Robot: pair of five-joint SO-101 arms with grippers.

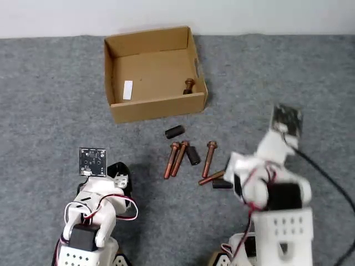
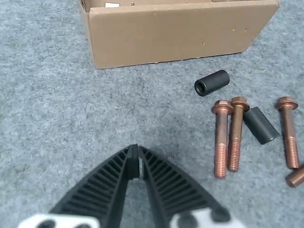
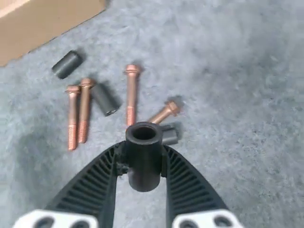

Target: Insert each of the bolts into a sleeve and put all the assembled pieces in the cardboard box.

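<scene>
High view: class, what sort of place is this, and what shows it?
Likely a robotics practice bench: a left arm and a right arm at a grey carpeted table, with loose bolts, sleeves and a cardboard box laid out.

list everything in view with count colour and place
box: 1, brown, far side of mat
label: 1, white, box floor
assembled piece: 1, copper and black, box corner
bolts: 4, copper, loose on mat
loose sleeves: 3, black, among bolts
held sleeve: 1, black, in right gripper
mat: 1, grey, under everything
arms: 2, white, near edge
left gripper: 1, black, shut, over mat
right gripper: 1, black, shut on held sleeve
</scene>
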